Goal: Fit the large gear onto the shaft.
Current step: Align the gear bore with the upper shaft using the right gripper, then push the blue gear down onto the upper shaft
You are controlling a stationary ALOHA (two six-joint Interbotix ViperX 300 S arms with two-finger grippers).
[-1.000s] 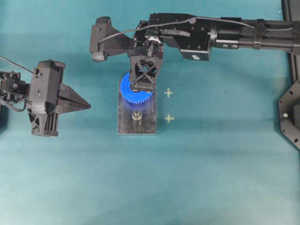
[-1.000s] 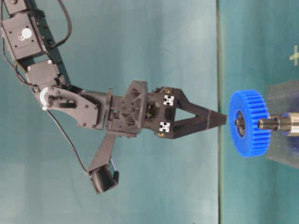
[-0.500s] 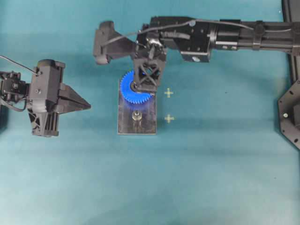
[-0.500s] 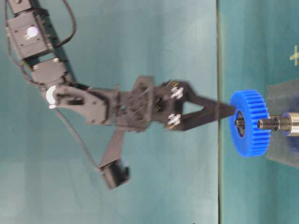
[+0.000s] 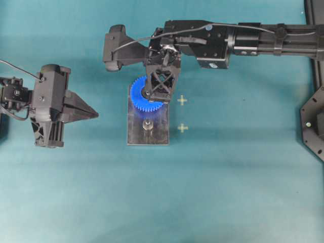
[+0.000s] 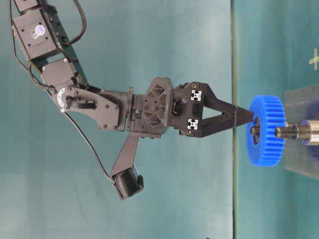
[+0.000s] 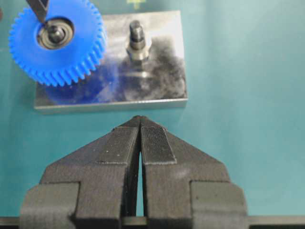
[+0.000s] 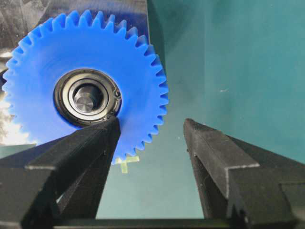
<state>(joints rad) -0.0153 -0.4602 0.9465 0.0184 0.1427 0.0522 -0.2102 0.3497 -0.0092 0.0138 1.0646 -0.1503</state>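
The large gear (image 5: 137, 97) is a bright blue toothed wheel that sits on the far shaft of the grey plate (image 5: 148, 135). The shaft's end (image 8: 85, 102) shows inside the silvery bore. In the table-level view the gear (image 6: 267, 130) lies level, above the plate. My right gripper (image 8: 151, 126) is open over the gear. Its left fingertip (image 8: 112, 128) touches the dark hub's rim and the other finger hangs beside the teeth. The second shaft (image 5: 148, 125) stands bare. My left gripper (image 7: 139, 119) is shut and empty, left of the plate (image 7: 143, 93).
Two pale tape crosses (image 5: 182, 100) mark the teal table just right of the plate. A black fixture (image 5: 314, 121) stands at the right edge. The right arm's wrist camera (image 6: 124, 185) hangs below its forearm.
My right gripper has come down onto the gear, and its fingertip now rests on the hub. The gear sits slightly lower on the shaft. The left arm has not moved.
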